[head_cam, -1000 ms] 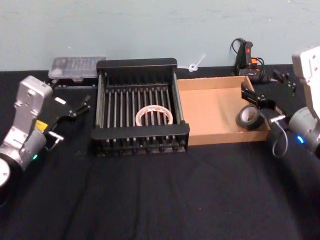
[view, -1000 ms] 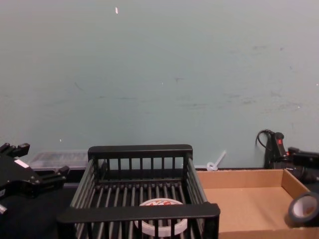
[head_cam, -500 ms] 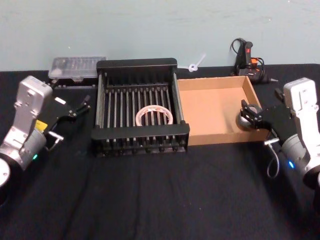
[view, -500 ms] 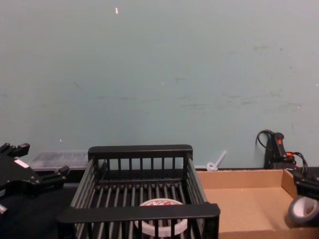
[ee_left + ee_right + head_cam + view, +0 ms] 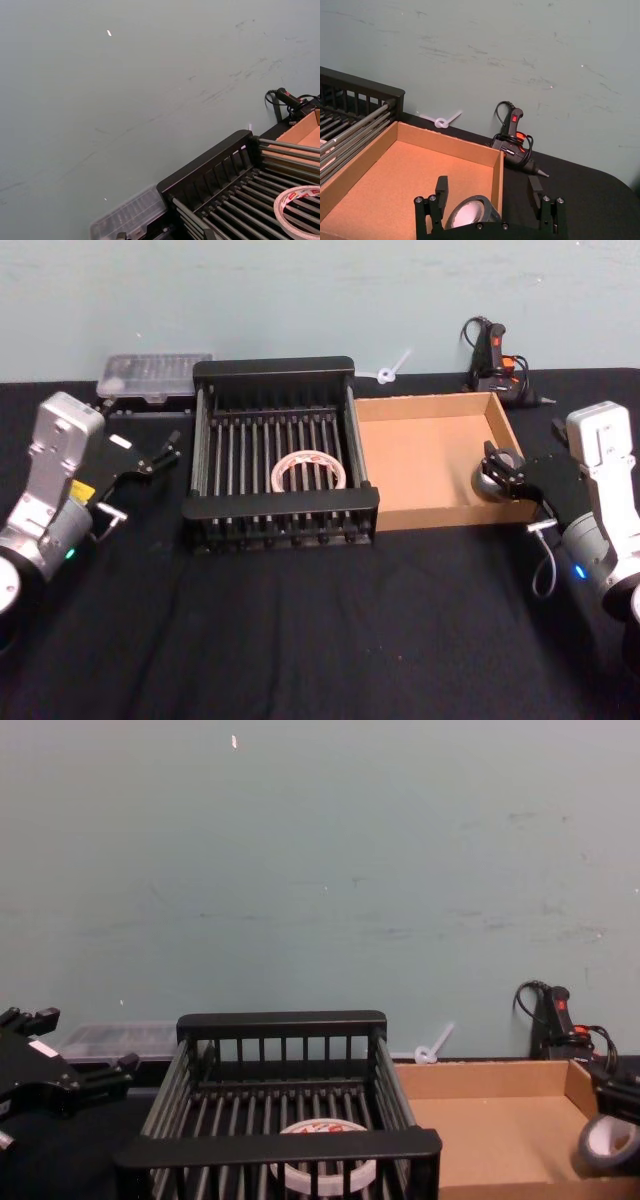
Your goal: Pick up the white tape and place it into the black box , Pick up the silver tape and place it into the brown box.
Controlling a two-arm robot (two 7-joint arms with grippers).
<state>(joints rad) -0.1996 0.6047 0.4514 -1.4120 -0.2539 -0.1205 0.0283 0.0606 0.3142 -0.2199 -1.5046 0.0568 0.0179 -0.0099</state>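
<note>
The white tape (image 5: 308,471) lies flat on the slatted floor of the black box (image 5: 275,367), and the tape (image 5: 322,1171) also shows in the chest view. The silver tape (image 5: 492,478) leans on edge against the right wall inside the brown box (image 5: 425,455). My right gripper (image 5: 488,189) hangs open just over that wall. One finger is inside the box above the silver tape (image 5: 469,210), the other outside. It touches nothing. My left gripper (image 5: 140,475) is parked open, left of the black box.
A clear plastic case (image 5: 155,375) sits behind the black box's left corner. A black glue gun (image 5: 492,350) with a cable lies behind the brown box, and a white plastic tie (image 5: 392,368) lies behind where the two boxes meet. A green wall stands close behind the black-clothed table.
My right arm came down and drew back a little to the right. The silver tape stayed leaning at the brown box's right wall. The left arm kept still.
</note>
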